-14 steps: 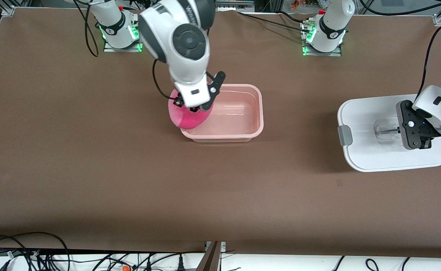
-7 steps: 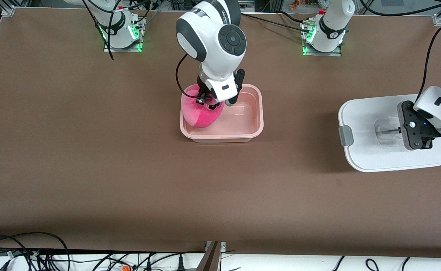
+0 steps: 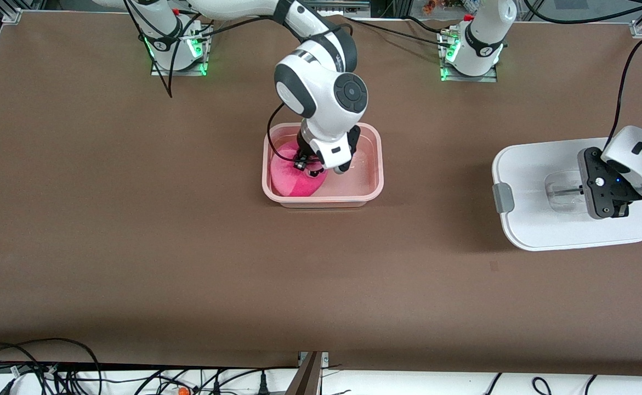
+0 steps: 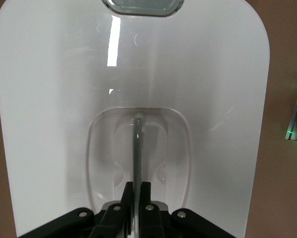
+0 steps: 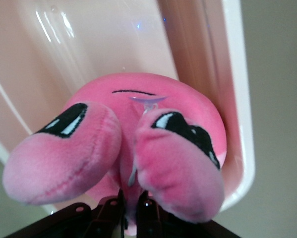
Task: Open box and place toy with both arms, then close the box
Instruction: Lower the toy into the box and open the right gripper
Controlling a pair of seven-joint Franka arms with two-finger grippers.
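box base (image 3: 373, 164), pinkish and see-through, sits uncovered at upper centre of the front view, broad bare brown table (image 3: 189, 263) running all round it and down to the frame's lower edge. inside it the toy (image 3: 290, 178), a hot-pink plush lump, fills the end toward the right arm's end of the table, pressed close to the rim there; the rest of the base is open room. the right gripper (image 3: 312, 167) is down in the base on the toy, its arm bending in from the base at upper left of the frame. at the right edge of the frame the white lid (image 3: 529, 164) is held up above the table, well apart from the base, a grey clip (image 3: 501, 197) on its side. the left gripper (image 3: 600, 192) sits on the lid's clear handle (image 3: 559, 192).

left wrist view: the lid (image 4: 54, 99) fills the frame, brown table only at the side edges. the left gripper (image 4: 135, 210) at lower centre is pinched on the handle's thin bar (image 4: 137, 148).

right wrist view: the toy (image 5: 138, 144) fills the middle, dark eyes and two stubby pink lobes showing, the base's wall (image 5: 232, 99) just beside it. the right gripper (image 5: 131, 210) at the bottom edge is clamped narrowly on the plush.
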